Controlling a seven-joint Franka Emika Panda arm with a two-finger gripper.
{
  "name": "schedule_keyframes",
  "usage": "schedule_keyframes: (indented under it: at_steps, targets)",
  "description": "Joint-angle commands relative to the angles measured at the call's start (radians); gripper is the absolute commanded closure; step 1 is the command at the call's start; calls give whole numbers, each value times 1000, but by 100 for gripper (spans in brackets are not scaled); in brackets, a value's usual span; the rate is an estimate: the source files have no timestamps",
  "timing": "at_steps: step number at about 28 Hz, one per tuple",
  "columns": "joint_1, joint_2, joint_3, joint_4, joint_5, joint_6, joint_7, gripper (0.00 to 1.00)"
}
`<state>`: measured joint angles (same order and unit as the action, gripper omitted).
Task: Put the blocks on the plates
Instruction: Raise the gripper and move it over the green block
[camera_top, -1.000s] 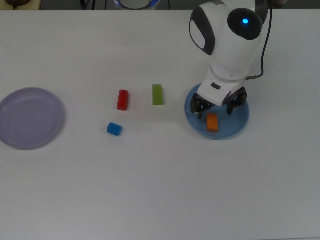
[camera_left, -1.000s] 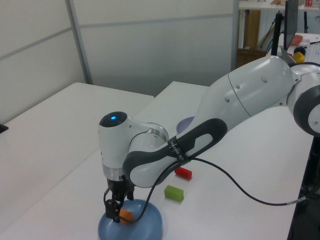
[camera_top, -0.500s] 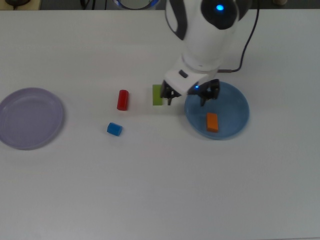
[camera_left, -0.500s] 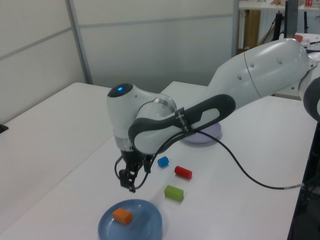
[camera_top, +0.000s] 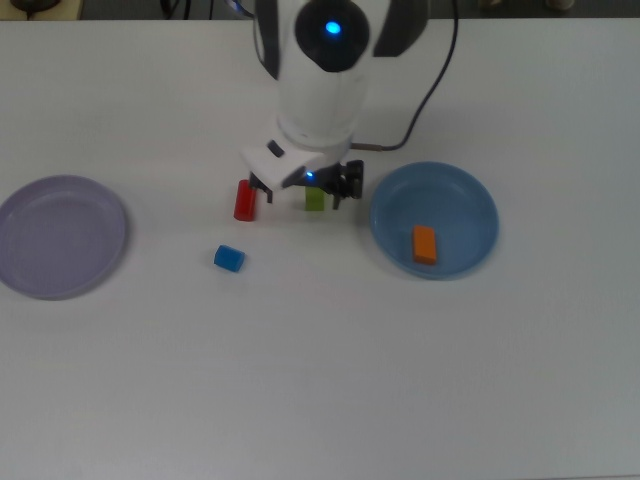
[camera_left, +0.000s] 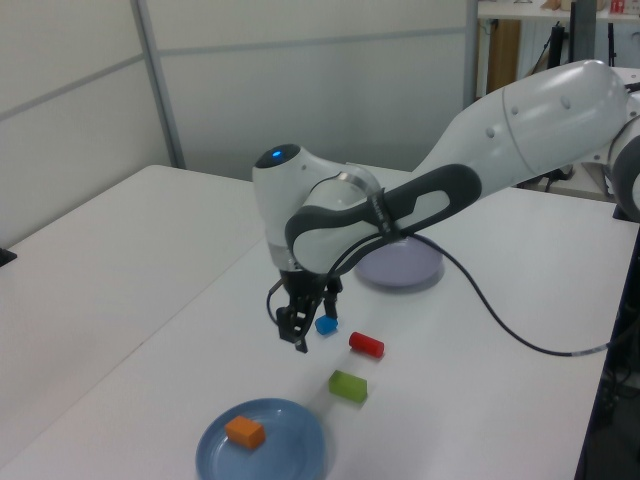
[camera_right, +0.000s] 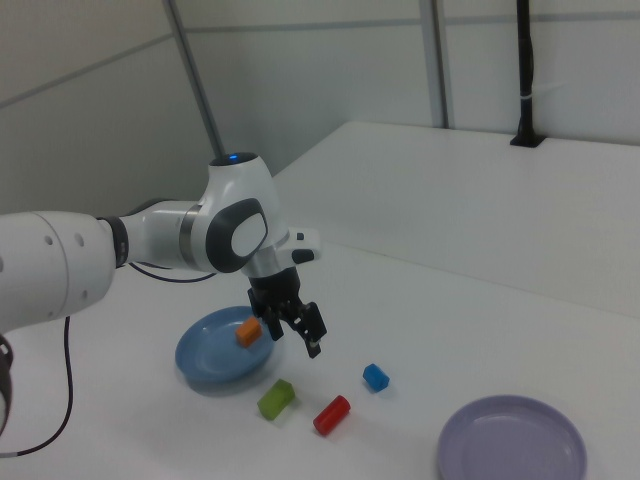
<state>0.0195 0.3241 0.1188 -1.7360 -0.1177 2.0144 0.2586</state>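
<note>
Top view: the tool (camera_top: 303, 190) is seen hanging above the worktop (camera_top: 320, 380) between the red block (camera_top: 245, 200) and the green block (camera_top: 315, 199), with nothing held. In the right view the fingers (camera_right: 312, 333) are spread wide and empty, clear of every block.

Step in hand, as judged: 1 block is placed and the next pick is being lined up. The orange block (camera_top: 425, 244) is lying inside the blue plate (camera_top: 470, 190). The lavender plate (camera_top: 40, 215) is bare, well apart at the top view's left edge.

Count:
- 4 blocks: 1 red, 1 green, 1 orange, 1 blue (camera_top: 229, 258)
- 2 plates: 1 blue, 1 lavender
- 1 arm, 1 tool

3 blocks are left on the worktop. Red and green are near each other; the blue block is set just below the red in the top view, apart from it.

Next move, as judged: 1 target must be chosen, red or green, since the tool is sitting between the 2. The tool would then need to be centred over that block, the fingers turned across its short side, and lowered before closing. The green block is nearer the blue plate. Care is needed that the neighbouring block is not knocked on descent. The red block looks round and could roll if nudged.
</note>
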Motion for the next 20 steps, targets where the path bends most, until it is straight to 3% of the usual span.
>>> schedule_keyframes:
  at_steps: [1,6,9,20]
  targets:
    - [-7,-122,1,-141,44,-29,-30,0]
    - [-16,-123,2,-160,55,-144,-80,0]
    - [-16,-113,4,-160,96,-187,-128,0]
    - [-16,-86,4,-149,98,-186,-136,0]
